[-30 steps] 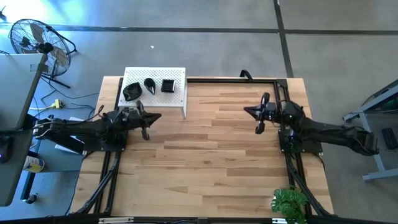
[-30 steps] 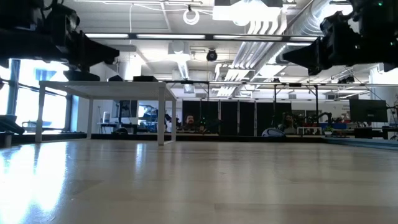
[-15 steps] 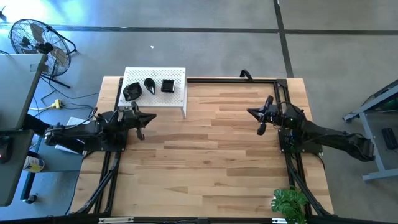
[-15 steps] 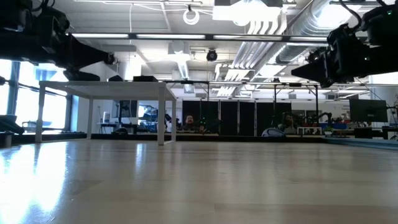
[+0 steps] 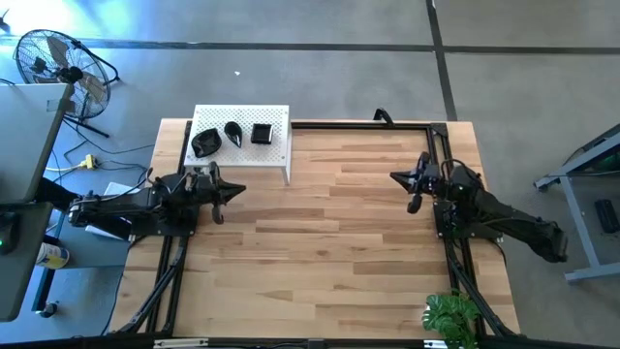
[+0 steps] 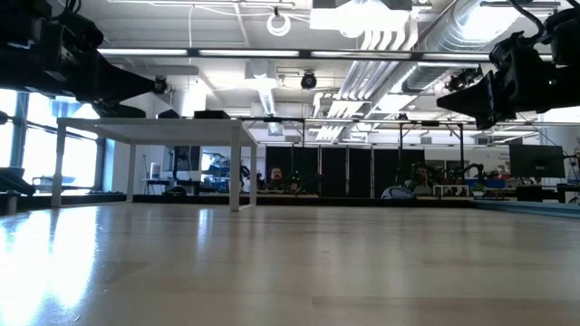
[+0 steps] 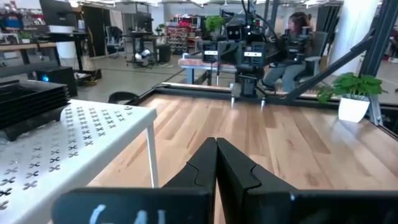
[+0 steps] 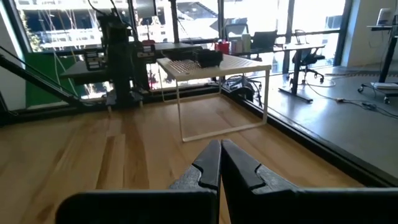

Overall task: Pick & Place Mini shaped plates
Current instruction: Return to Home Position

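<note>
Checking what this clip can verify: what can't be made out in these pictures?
High view: plates on the white stand too small to count per stack.
Low view: stand top seen edge-on, hiding plate shapes.
Left wrist view: plate stack cut by the edge.
Left gripper, right gripper: shut, empty.

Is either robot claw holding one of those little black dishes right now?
No, the left gripper and right gripper are both shut on nothing, and the black plates sit on the white stand.

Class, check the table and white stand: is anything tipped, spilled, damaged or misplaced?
Nothing stands out. The mini shaped plates sit in three groups on the white stand; the left gripper and right gripper, shut and empty, hang at opposite sides of the table.
</note>
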